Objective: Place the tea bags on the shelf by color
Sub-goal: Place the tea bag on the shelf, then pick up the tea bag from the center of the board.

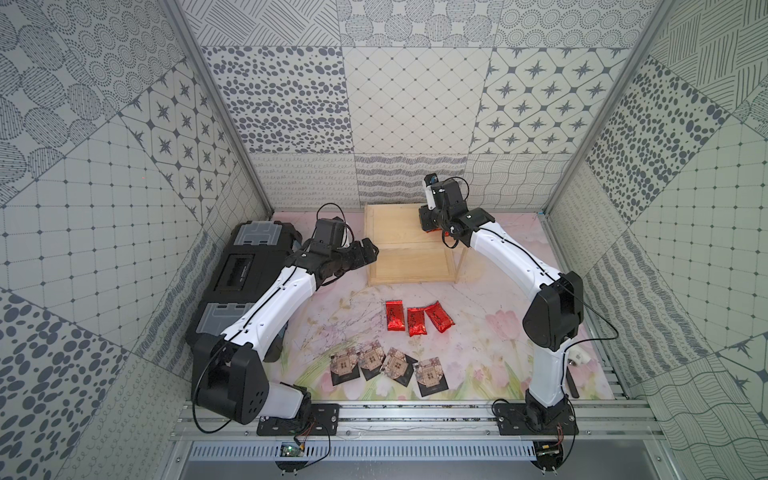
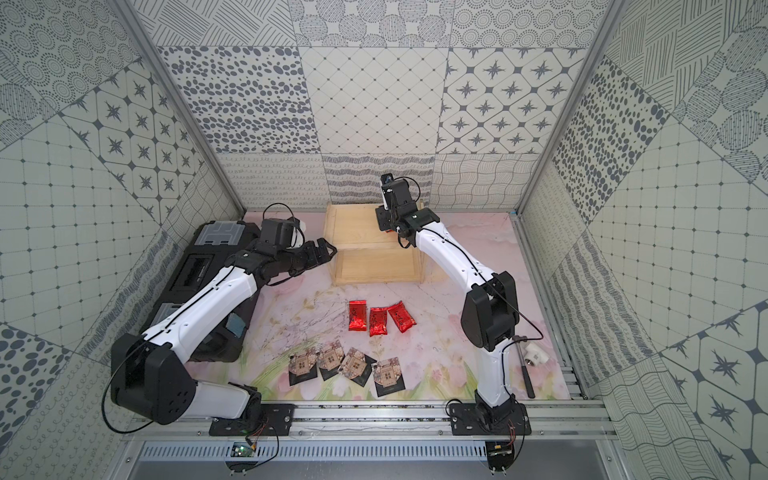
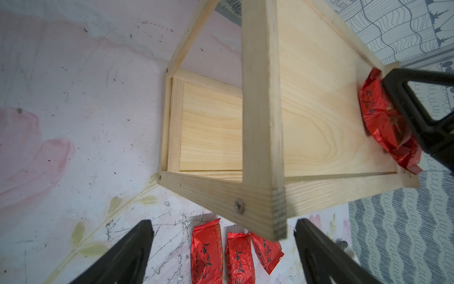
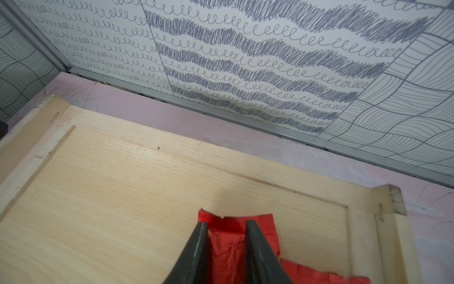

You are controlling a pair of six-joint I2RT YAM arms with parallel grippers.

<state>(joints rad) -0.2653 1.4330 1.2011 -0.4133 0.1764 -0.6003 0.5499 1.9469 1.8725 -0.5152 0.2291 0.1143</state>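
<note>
Toolbox, large and black with grey latches, lies along the left side of the pink floral surface. The left arm reaches forward above it with its elbow bent. The left hand hangs just beside the left end of the small two-tier shelf of pale natural wood. Its jaws stand wide apart and hold nothing; in the left wrist view the fingers flank a corner of the top tier.

Near the front edge, four flat black square sachets with beige house print lie in a row on the surface, some overlapping. Between that row and the shelf, three shiny red foil sachets lie side by side.

The right arm arches up from its base and bends down over the right rear corner of the top tier. The right hand points downward there, jaws nearly together, with its tips on a crumpled red foil sachet that lies on the top tier. Foil spreads past both fingers, and I cannot tell whether they pinch it. A second red sachet lies just beside it on the same tier.
</note>
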